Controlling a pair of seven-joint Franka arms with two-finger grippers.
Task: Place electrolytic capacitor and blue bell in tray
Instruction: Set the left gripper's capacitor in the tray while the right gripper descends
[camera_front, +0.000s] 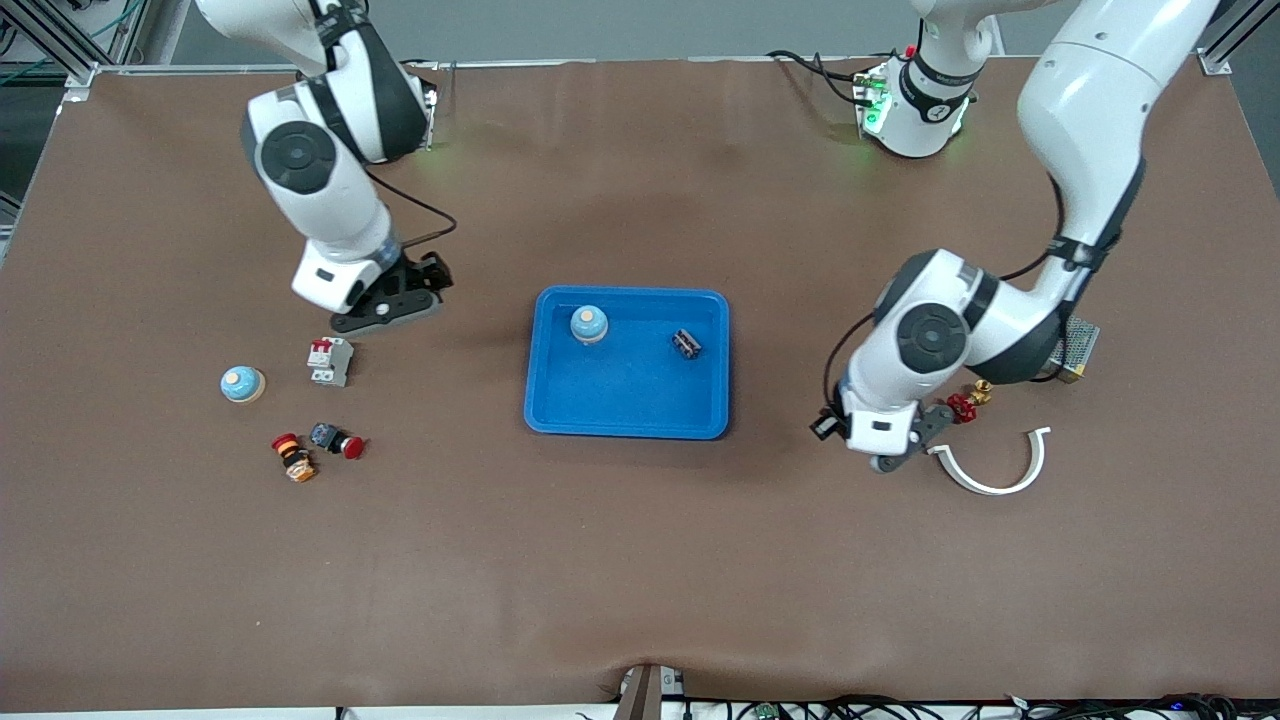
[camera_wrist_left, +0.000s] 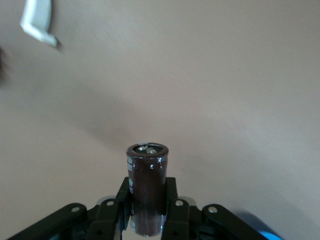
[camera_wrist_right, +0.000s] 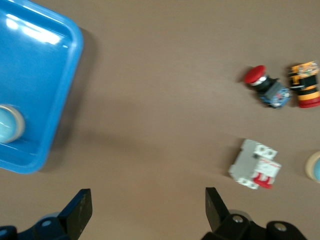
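Table: brown mat surface; both arms reach in from the bases' edge.
Right arm: white, bent above the table toward its own end, away from the tray.
Left arm: white, folded down toward its own end of the table.
Tray: bright blue, shallow, rounded corners, at the table's middle. It is the landmark for every place below.
Right gripper: in the air over bare table between the tray and the breaker; its fingers stand wide apart with nothing between them.
Left gripper: in the air over bare table off the tray's edge toward the left arm's end; fingers clamped on a dark capacitor.
Held capacitor: brown-black cylinder, standing upright between the fingers, its metal terminals on the top face.
White clip: curved half ring on the table, well apart from the tray, just beside the left gripper.
Bell in tray: pale blue dome with a tan button, inside the tray at the corner nearer the right arm's base.
Second bell: same look, on the table well apart from the tray, toward the right arm's end.
Breaker: white with a red switch, between the second bell and the tray.
Second capacitor: small, dark, lying inside the tray, toward the other side from the bell there.
Red push button: near the breaker, nearer the front camera.
Orange part: touching or just beside the push button; I cannot tell which.
Red valve: small red and brass piece just beside the left gripper.
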